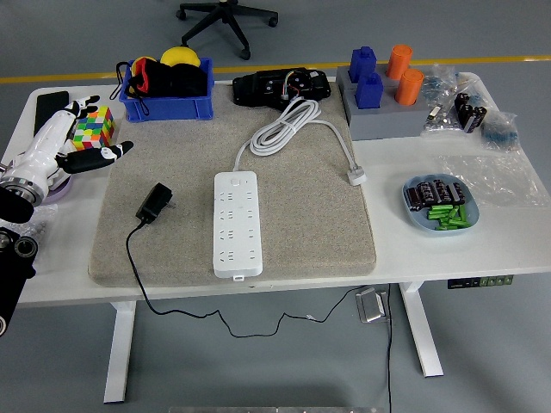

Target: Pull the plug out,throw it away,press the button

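A white power strip (237, 222) lies lengthwise in the middle of the grey felt mat (301, 241), with no plug in its sockets. Its white cable (284, 125) coils toward the mat's far edge and ends in a white plug (355, 178). A black plug adapter (155, 203) lies on the mat left of the strip, its black cord (138, 275) running off the front edge. My left hand (73, 142) hovers at the table's left side beside the mat, fingers spread and holding nothing. The right hand is out of view.
A colourful cube (95, 127) sits just behind my left hand. A blue bin (168, 107) with dark items, a black device (284, 86), a grey block with blue and orange pegs (383, 116) and a blue dish of batteries (441, 206) stand around the mat.
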